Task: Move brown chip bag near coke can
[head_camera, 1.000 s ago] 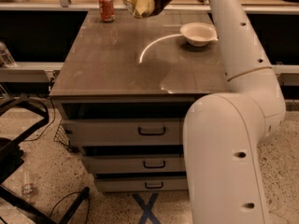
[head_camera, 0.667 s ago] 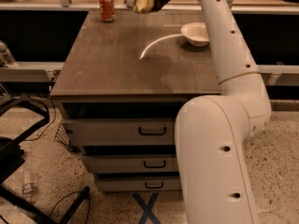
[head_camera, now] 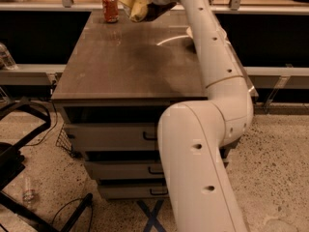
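While the gripper (head_camera: 147,1) hangs over the far edge of the cabinet, it is pinched onto the brown chip bag (head_camera: 134,2), and the crinkled foil bunches up where it is held, pale tan end showing towards us. And there's the change: a second ago the bag was further along the back edge, and now it has slid over towards the coke can (head_camera: 110,6), which hasn't budged from its far corner. Bag and can are now just beside each other, a narrow gap between them, not touching. By my reading the carry is all but done; what's left is to lower the bag and let go without clipping that can, which looks light and easy to tip. The bag's lower tip looks about level with the can's base, though it is still held well above the top. The white arm (head_camera: 212,57) has swung across too and now runs up the right side of the view, covering that part of the surface. Out from there, the dark brown tabletop (head_camera: 120,66) carries a curved streak of glare, three grey drawers (head_camera: 111,137) sit beneath, a plastic bottle (head_camera: 6,57) stands on the ledge to the left, and a blue tape cross (head_camera: 152,215) marks the speckled floor (head_camera: 277,168).
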Action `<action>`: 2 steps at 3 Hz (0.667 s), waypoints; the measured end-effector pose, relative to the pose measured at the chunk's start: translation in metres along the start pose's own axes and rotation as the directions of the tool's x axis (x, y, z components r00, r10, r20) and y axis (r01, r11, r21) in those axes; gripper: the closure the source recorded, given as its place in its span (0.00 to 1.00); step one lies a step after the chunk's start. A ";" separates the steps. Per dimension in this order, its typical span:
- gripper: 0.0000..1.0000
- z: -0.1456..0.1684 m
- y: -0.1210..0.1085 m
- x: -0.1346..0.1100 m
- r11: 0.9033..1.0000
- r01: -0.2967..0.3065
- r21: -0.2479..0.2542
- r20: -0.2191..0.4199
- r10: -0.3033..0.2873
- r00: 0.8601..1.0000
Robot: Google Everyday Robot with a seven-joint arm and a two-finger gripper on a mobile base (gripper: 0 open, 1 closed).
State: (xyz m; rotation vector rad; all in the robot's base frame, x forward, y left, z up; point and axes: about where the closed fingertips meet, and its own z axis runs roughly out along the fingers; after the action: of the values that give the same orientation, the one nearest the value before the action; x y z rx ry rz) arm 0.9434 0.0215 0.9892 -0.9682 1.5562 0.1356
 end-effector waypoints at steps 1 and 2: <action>1.00 0.018 0.025 0.011 0.998 -0.062 -0.027 -0.117 0.059 0.991; 1.00 0.032 0.044 0.024 0.992 -0.126 -0.032 -0.203 0.116 0.972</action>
State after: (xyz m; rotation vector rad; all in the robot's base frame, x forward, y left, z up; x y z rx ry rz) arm 0.9420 0.0563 0.9411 -0.9447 1.8057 0.1632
